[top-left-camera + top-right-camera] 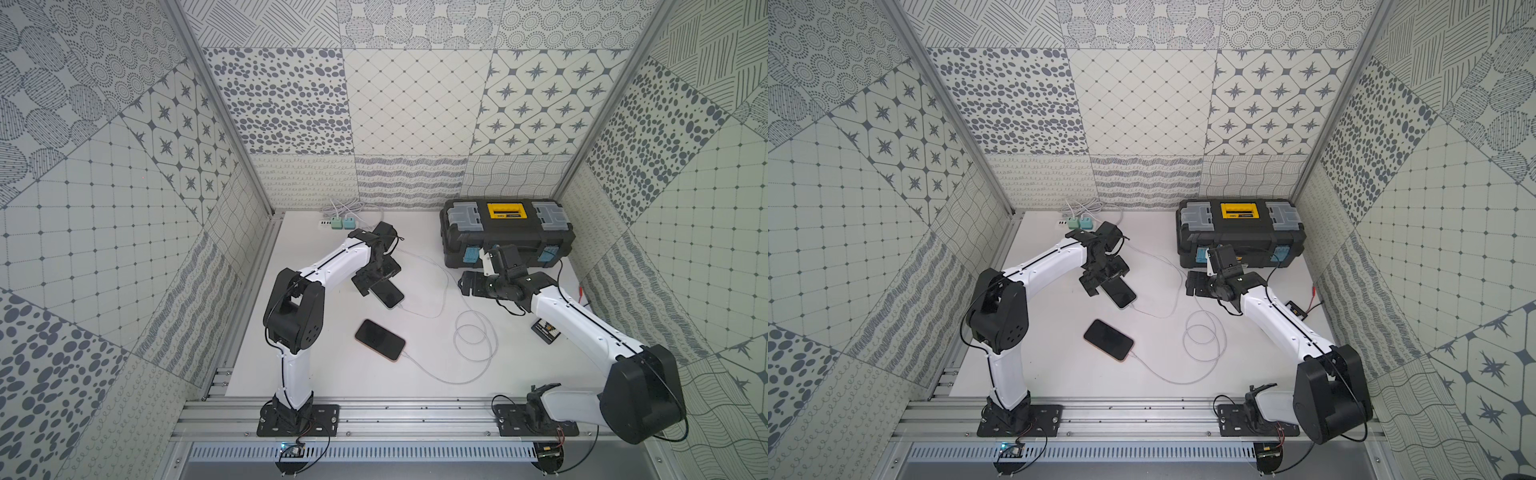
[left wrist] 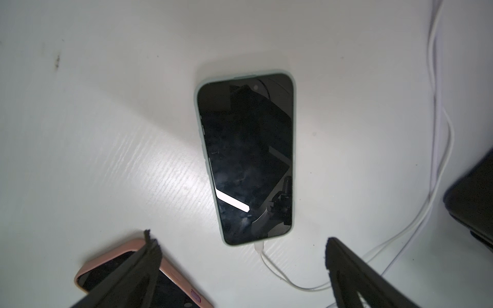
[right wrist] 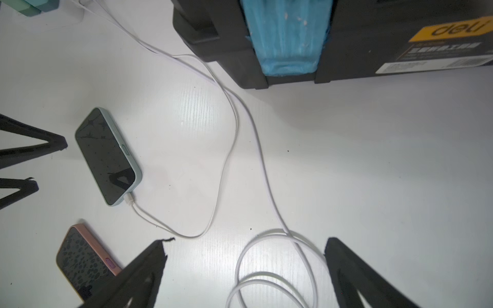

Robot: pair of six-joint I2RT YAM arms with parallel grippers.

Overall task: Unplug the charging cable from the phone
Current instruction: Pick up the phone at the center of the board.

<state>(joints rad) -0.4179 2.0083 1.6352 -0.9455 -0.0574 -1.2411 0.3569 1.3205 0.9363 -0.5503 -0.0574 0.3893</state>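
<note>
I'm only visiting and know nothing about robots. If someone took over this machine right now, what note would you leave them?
Left pincer: open, empty, hovering over the green phone.
Right pincer: open, empty, above the cable coil by the toolbox.
Green phone and pink phone lie screen up on the table, each with a white cable plugged in.
Done: nothing unplugged.
Left: grip a plug and pull it out, probably the green phone's.

A black toolbox (image 1: pixel 507 239) with 2 blue latches stands at the white table's (image 1: pixel 332 382) back right. 2 green adapters (image 1: pixel 341 223) sit in a power strip (image 1: pixel 322 224) by the back wall.
</note>
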